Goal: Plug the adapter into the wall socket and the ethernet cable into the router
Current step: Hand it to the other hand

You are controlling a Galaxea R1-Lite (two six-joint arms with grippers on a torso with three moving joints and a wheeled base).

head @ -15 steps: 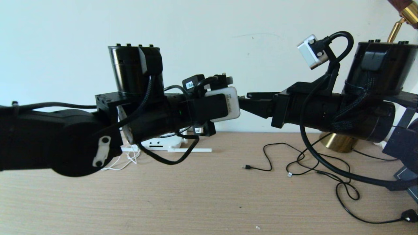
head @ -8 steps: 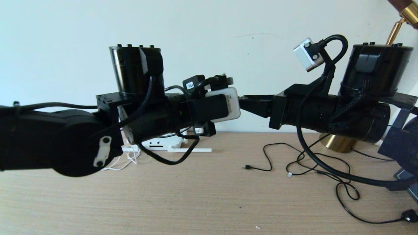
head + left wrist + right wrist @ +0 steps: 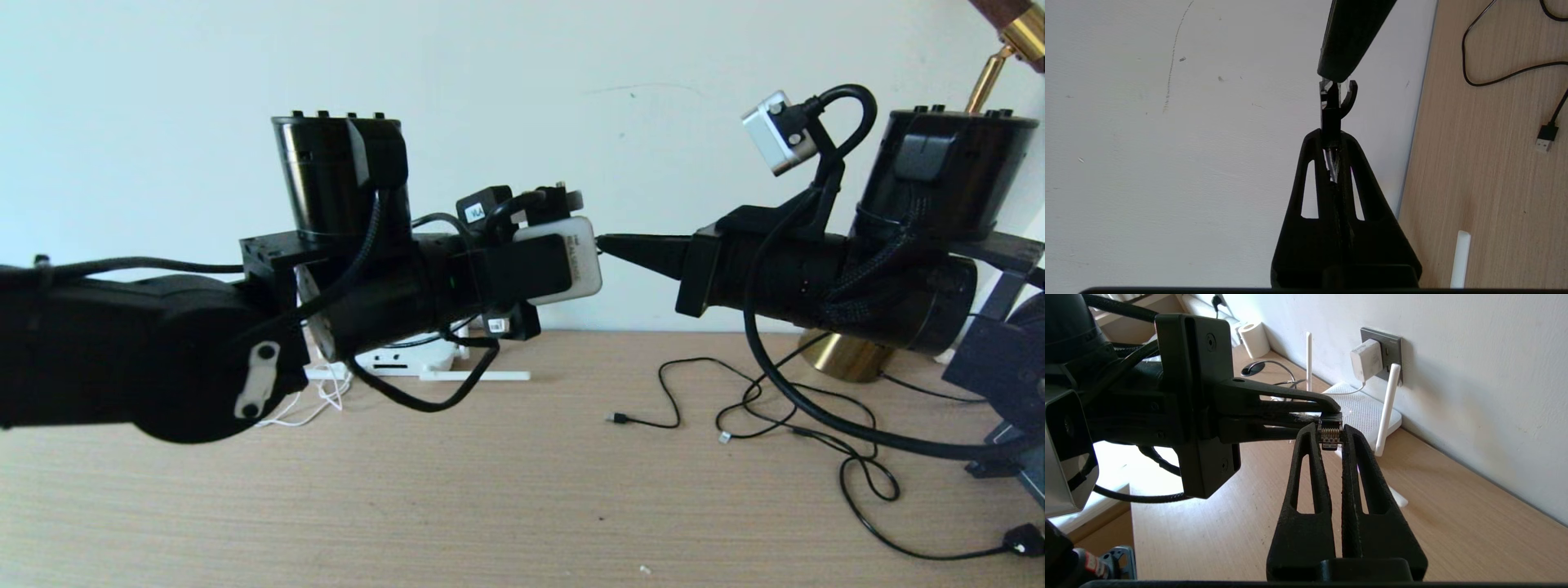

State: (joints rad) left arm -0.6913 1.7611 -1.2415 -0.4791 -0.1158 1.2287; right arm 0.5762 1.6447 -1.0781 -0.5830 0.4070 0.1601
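Note:
Both grippers meet in mid-air above the table. In the right wrist view the ethernet cable's plug (image 3: 1330,435), with its clear tip and gold contacts, sits pinched between my right gripper (image 3: 1330,430), which is shut on it. My left gripper (image 3: 1329,412) comes in from the side, also shut on the plug's rear. The left wrist view shows the plug (image 3: 1330,107) sticking out of the shut left gripper (image 3: 1331,136). The white adapter (image 3: 1366,359) sits in the dark grey wall socket (image 3: 1391,342). Below it lies the white router (image 3: 1363,412) with upright antennas.
Thin black cables with a USB plug (image 3: 619,419) lie looped on the wooden table (image 3: 522,506). A brass lamp base (image 3: 845,355) stands at the back right. A white roll (image 3: 1254,338) stands by the wall beyond the router.
My right gripper's fingers have gone from slightly apart to shut on the plug's tip. The left arm has held still with the plug.

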